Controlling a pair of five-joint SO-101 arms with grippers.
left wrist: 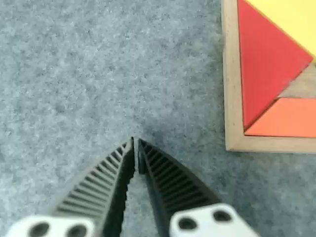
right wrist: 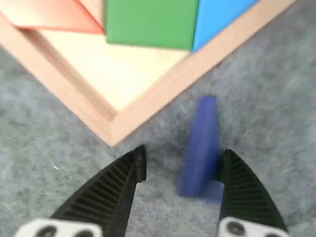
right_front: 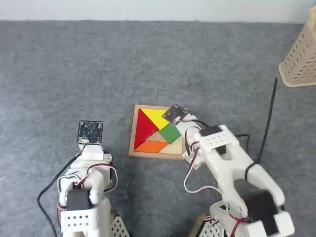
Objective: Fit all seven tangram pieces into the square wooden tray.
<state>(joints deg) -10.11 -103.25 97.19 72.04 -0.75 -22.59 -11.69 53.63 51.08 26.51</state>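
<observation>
The left claw (left wrist: 134,145) is closest to its arm. It is clenched tight with nothing in it. It hangs over the grey carpet (right_front: 74,64), just beside a corner of the wooden tray (right wrist: 64,81).

The right claw (right wrist: 183,160) is spread wide and holds nothing. It hangs low over the carpet by another corner of the tray. A dark blue piece (right wrist: 200,143) stands on its thin edge between the two fingers. It is on the carpet, just outside the tray. It is right next to one finger and far from the other. I cannot tell if it touches that finger.

Past the blue piece is the tray corner, and the wood floor (right wrist: 128,74) there is bare. Next come the green square (right wrist: 150,22) and a light blue piece (right wrist: 219,15), lying flat inside the tray. Farther in are the orange piece (right_front: 150,146), the red triangle (right_front: 143,129) and the yellow triangle (right_front: 155,117). A small bare gap (right_front: 157,136) shows in the middle. Far away at the edge is a basket (right_front: 301,54).

I think the job now is to grab the dark blue piece. It could go wrong. The piece is not in the middle of the claw, so the far finger may push it and tip it over. A piece on its thin edge falls easily. The claw is also close to the tray and could bump it, which might shake the other pieces out of place.
</observation>
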